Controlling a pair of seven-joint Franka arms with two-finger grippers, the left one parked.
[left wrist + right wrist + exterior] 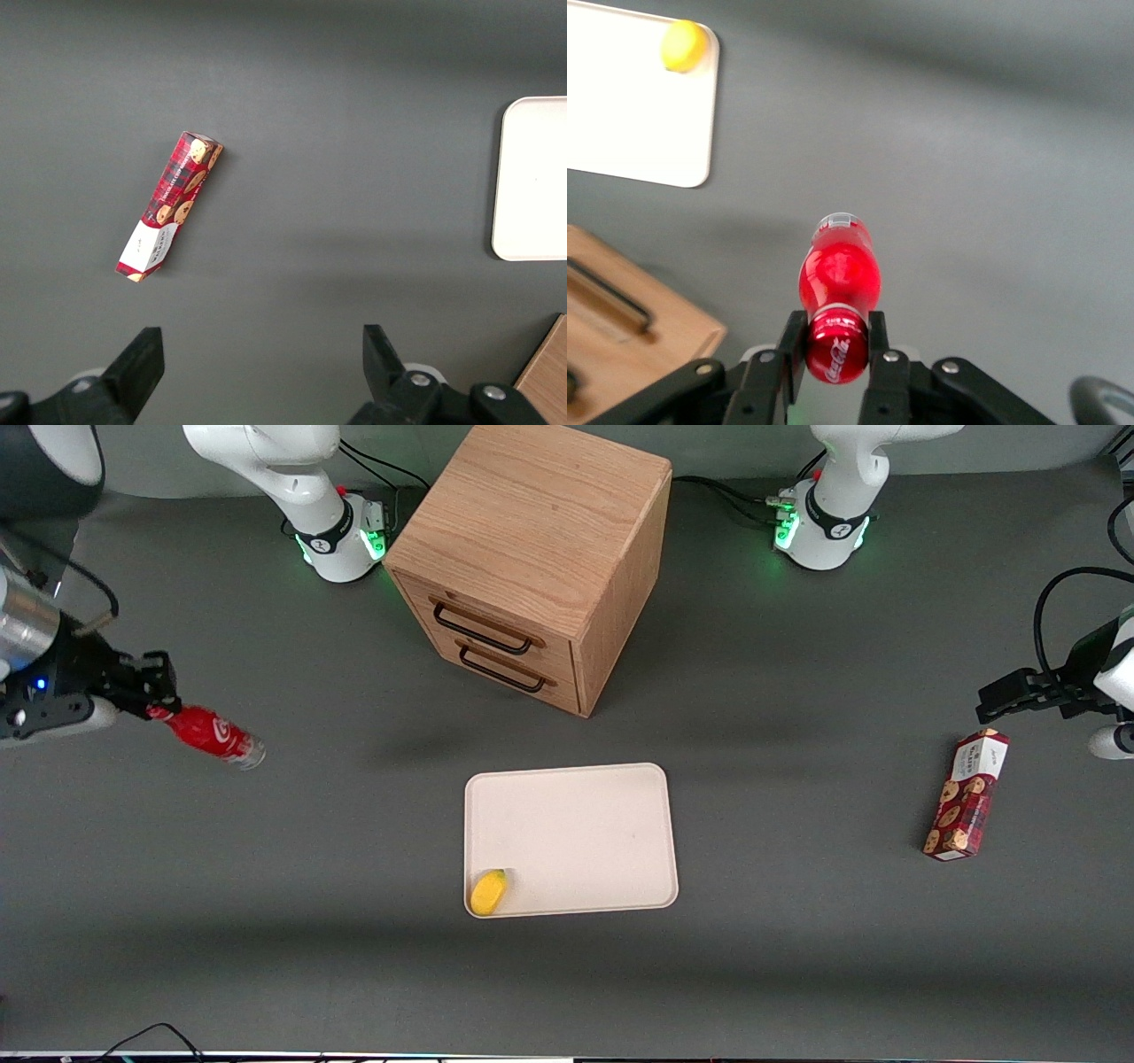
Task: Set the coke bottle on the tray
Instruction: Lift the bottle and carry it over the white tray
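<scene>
My right gripper is shut on the red cap of the coke bottle and holds it tilted above the table, toward the working arm's end. In the right wrist view the gripper clamps the cap from both sides, and the bottle hangs with its clear base pointing away from the camera. The cream-white tray lies flat in front of the wooden cabinet, nearer the front camera, well apart from the bottle. It also shows in the right wrist view and the left wrist view.
A wooden drawer cabinet with two dark handles stands farther from the front camera than the tray. A yellow object lies in the tray's near corner. A red cookie box lies toward the parked arm's end.
</scene>
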